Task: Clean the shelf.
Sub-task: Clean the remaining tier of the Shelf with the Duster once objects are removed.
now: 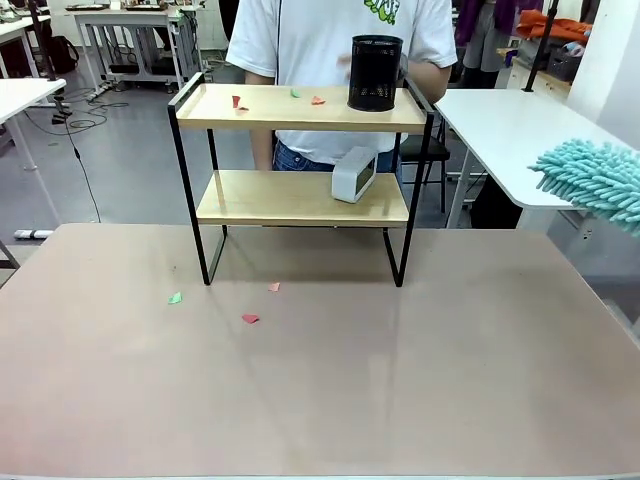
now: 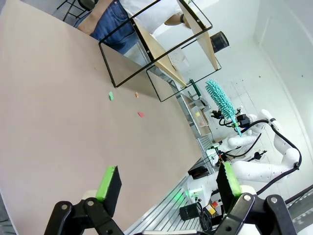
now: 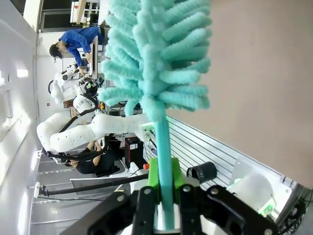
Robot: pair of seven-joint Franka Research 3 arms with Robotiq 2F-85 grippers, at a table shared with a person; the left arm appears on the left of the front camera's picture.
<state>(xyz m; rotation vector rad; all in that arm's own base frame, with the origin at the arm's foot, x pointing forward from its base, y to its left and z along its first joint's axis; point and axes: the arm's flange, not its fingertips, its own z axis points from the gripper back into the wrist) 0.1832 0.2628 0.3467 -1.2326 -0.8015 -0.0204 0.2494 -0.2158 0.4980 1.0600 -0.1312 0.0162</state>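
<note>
The shelf [image 1: 290, 200] stands at the table's far middle, two light wooden boards in a black frame; the left wrist view shows the shelf [image 2: 159, 54] from the side. Small red and green paper scraps [image 1: 237, 101] lie on its top board beside a black mesh cup [image 1: 375, 73]. A white boxy device [image 1: 353, 174] sits on the lower board. My right gripper [image 3: 164, 182] is shut on the handle of a teal fluffy duster [image 3: 156, 63], whose head [image 1: 595, 180] hangs at the right edge, well away from the shelf. My left gripper [image 2: 168, 181] is open above the table, holding nothing.
Three paper scraps [image 1: 250, 319] lie on the brown table [image 1: 400, 380] in front of the shelf. A person in a white T-shirt [image 1: 320, 40] stands just behind the shelf. A white side table [image 1: 510, 130] is at the right.
</note>
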